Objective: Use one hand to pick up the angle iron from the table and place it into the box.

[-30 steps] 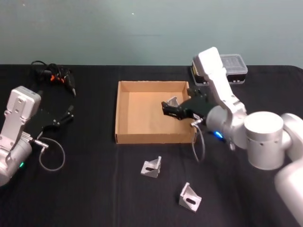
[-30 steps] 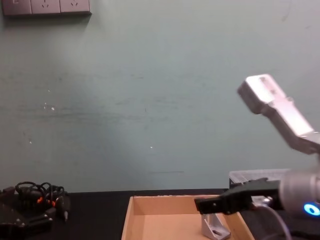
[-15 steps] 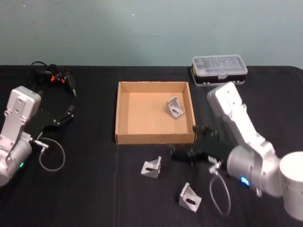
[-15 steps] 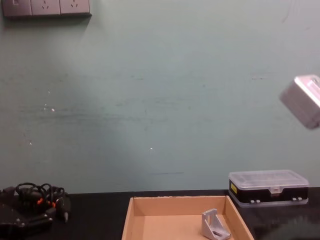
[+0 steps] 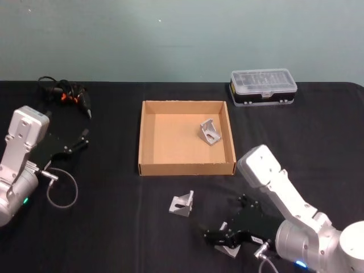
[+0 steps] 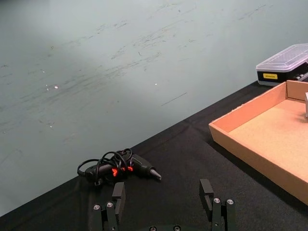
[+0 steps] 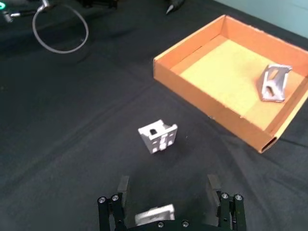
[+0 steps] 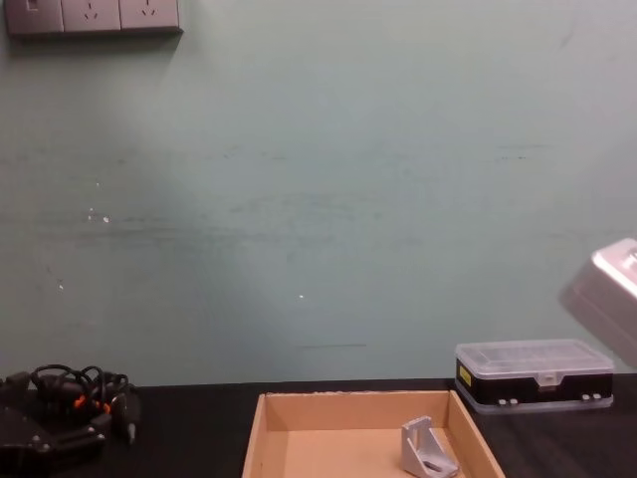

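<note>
- right end effector (image 7: 168, 185) has pulled out of the box (image 7: 202, 103) and dropped low over the near worktop (image 7: 72, 120); first angle iron (image 7: 274, 83) is left lying inside the box, so one placement looks done and the next pick is starting
- its fingers are spread wide, nothing held; second angle iron (image 7: 154, 215) sits on the worktop between them, close to the palm, no contact visible
- third angle iron (image 7: 158, 136) lies ahead of the fingertips, box further ahead
- left end effector (image 6: 161, 197) parked far left, wide, empty
</note>
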